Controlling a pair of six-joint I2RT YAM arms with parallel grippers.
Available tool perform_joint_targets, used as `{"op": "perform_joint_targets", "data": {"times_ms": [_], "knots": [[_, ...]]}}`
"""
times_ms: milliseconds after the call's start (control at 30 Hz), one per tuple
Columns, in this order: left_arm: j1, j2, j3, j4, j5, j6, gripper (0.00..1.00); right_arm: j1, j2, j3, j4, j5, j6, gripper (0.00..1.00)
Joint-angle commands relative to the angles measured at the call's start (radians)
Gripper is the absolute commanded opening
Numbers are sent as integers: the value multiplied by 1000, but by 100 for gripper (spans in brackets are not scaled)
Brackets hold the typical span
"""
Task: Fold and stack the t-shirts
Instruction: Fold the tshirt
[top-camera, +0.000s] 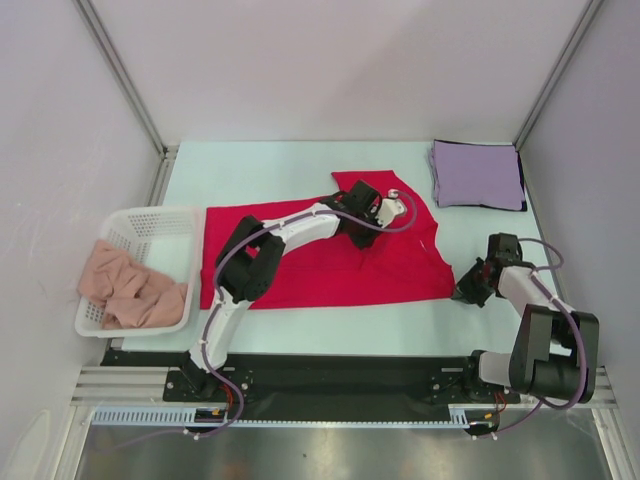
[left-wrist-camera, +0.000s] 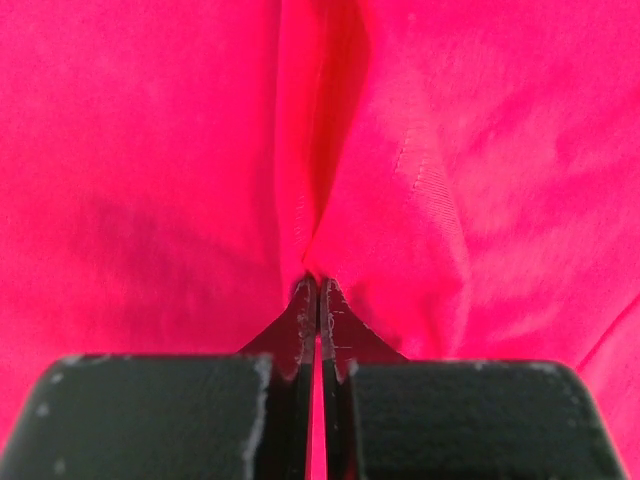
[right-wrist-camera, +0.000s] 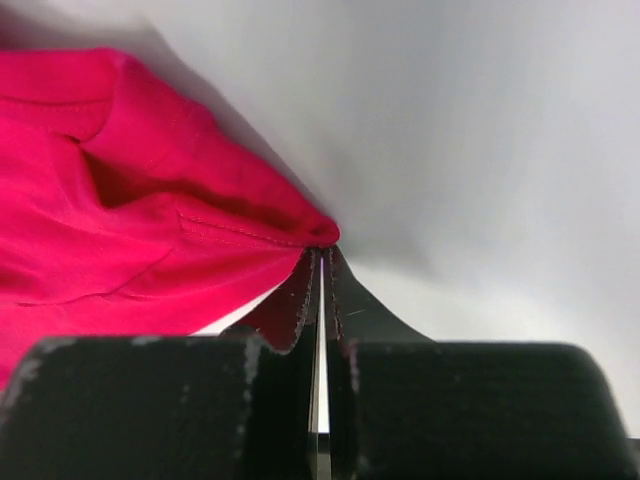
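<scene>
The red t-shirt (top-camera: 320, 268) is pinched mid-cloth by the closed left gripper (left-wrist-camera: 318, 282) and at its corner by the closed right gripper (right-wrist-camera: 322, 252), and should be let go on the table.

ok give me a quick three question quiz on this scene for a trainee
1. True or false: the left gripper and right gripper are both shut on the red t-shirt.
2. Which corner of the table holds the folded lavender t-shirt? A near left, B far right, C far left.
3. What lies in the white mesh basket?
Key: 1 true; 2 B; 3 crumpled peach cloth.
</scene>
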Motion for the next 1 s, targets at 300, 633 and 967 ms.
{"op": "perform_joint_targets", "data": {"times_ms": [300,633,967], "knots": [[64,-59,-8,4,-23,-33,15,-107,-159,-53,-45,-5,41,0],[64,-234,29,-144,-28,59,63,-120,-218,-35,-110,-5,61,34],[66,-774,-682,-299,-171,309,56,-116,-220,-78,-27,-46,56,48]]}}
